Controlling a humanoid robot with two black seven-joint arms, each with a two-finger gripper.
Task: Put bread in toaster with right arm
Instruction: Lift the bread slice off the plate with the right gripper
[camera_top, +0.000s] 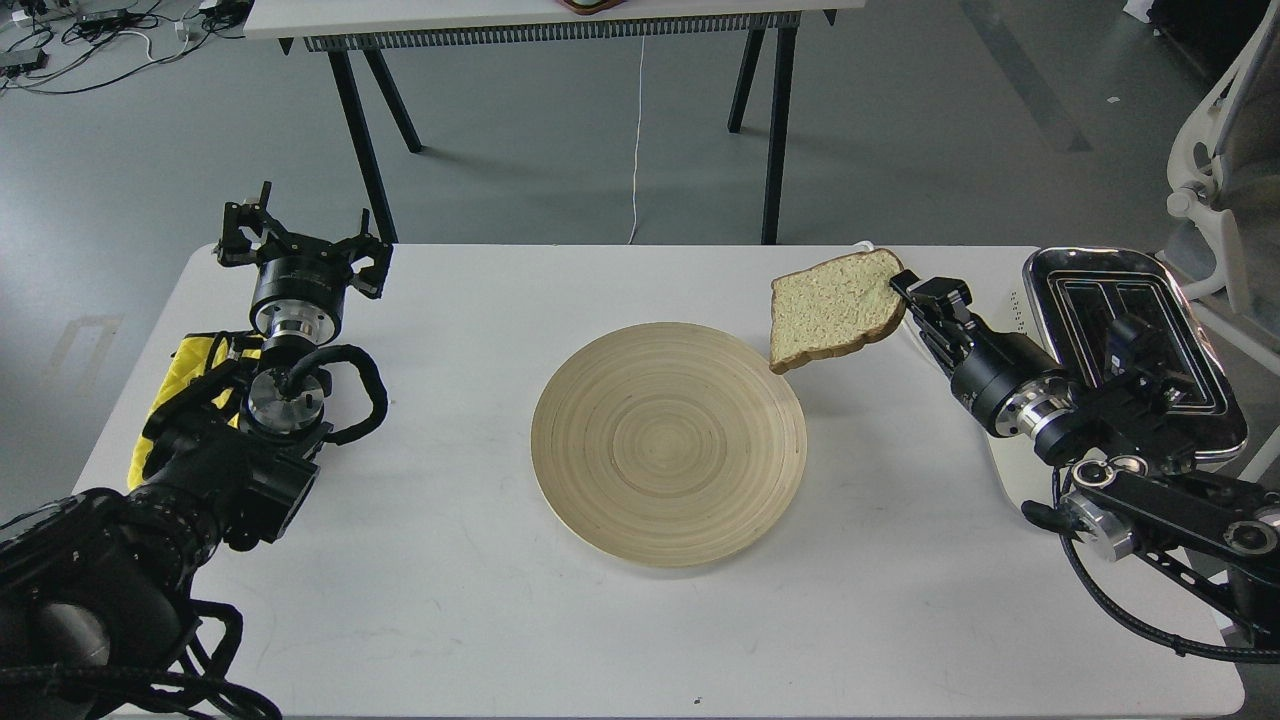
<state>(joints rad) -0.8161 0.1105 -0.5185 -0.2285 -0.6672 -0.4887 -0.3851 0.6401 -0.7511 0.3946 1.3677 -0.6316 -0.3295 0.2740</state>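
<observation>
My right gripper is shut on the right edge of the bread, a pale speckled slice with a tan crust. The slice hangs in the air, tilted, above the table beyond the plate's far right rim. The cream toaster with a chrome top and two black slots stands at the table's right edge; my right arm crosses in front of it and hides its side. The bread is to the left of the toaster. My left gripper is open and empty at the far left of the table.
A round wooden plate lies bare in the middle of the white table. A yellow cloth lies under my left arm. The toaster's white cord runs to the back edge. A white chair stands at far right.
</observation>
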